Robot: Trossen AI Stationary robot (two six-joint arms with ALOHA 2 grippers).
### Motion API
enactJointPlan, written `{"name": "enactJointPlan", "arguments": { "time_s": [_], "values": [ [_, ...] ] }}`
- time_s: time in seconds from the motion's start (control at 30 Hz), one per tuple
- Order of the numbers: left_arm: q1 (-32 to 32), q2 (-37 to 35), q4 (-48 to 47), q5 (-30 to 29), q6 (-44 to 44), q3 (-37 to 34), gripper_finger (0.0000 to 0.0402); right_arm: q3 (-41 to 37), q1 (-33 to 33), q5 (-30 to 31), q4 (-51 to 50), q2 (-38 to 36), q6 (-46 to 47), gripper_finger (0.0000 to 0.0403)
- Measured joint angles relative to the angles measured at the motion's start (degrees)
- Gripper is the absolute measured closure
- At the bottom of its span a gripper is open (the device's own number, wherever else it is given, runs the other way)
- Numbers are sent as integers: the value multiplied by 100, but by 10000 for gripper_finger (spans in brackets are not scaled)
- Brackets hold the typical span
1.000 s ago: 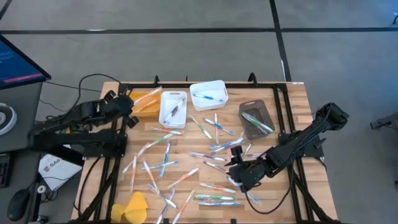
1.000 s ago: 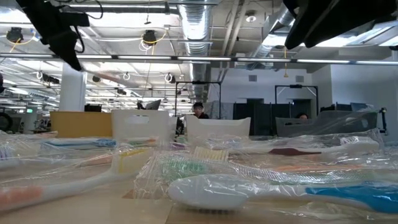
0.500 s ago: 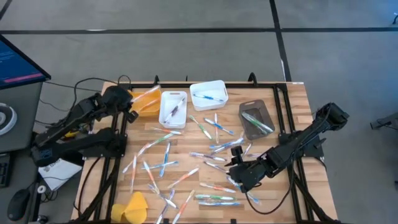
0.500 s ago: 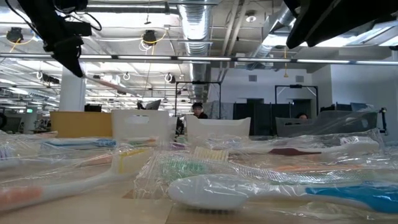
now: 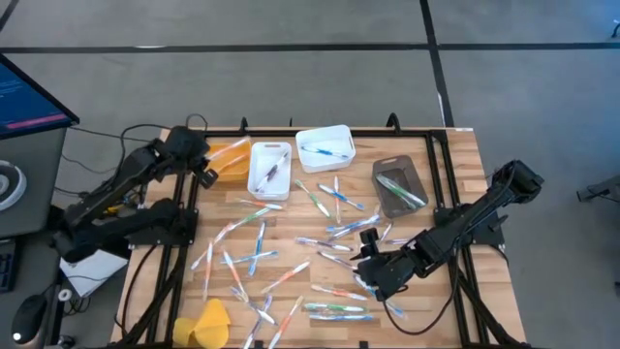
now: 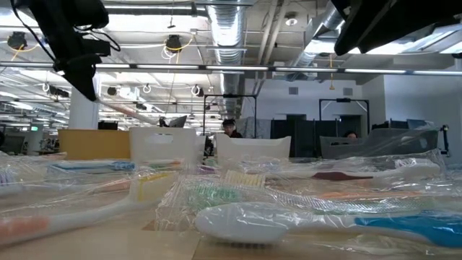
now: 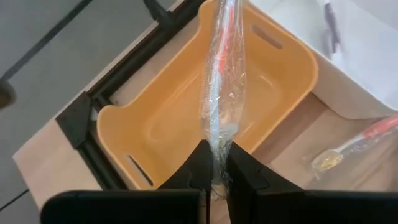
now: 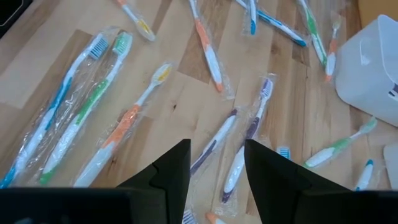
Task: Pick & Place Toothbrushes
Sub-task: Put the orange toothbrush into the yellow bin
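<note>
Jaws of the left gripper (image 7: 214, 177) pinch a wrapped orange toothbrush (image 7: 222, 74), holding it over the orange bin (image 7: 168, 124) at the upper left of the table (image 5: 465, 174) in the high view. The right gripper (image 8: 216, 162) hangs with jaws spread above the loose toothbrushes (image 5: 291, 257) scattered across the frame's centre, holding nothing. More brushes lie in the white bins (image 5: 325, 145) and brown bin (image 5: 397, 184)

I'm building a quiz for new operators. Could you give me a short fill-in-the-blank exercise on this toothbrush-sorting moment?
1. The left claw is shut on a clear-wrapped toothbrush with an ___ handle.
2. That toothbrush hangs over the ___ plastic bin.
3. The right claw hovers with its jaws ___ above wrapped toothbrushes on the wooden table.

Missing words: orange; orange; open
</note>
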Motion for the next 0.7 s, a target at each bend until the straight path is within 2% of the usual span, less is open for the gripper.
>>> {"name": "enactJointPlan", "arguments": {
  "time_s": [0.2, 0.43, 0.7],
  "values": [
    [345, 151, -8, 373, 152, 0, 389, 0, 2, -1, 0, -1, 2, 258],
    [612, 475, -22, 375, 156, 2, 389, 0, 13, 0, -2, 0, 142, 258],
    [622, 644, -31, 412, 192, 2, 389, 0, 13, 0, -2, 0, 151, 258]
  ]
}}
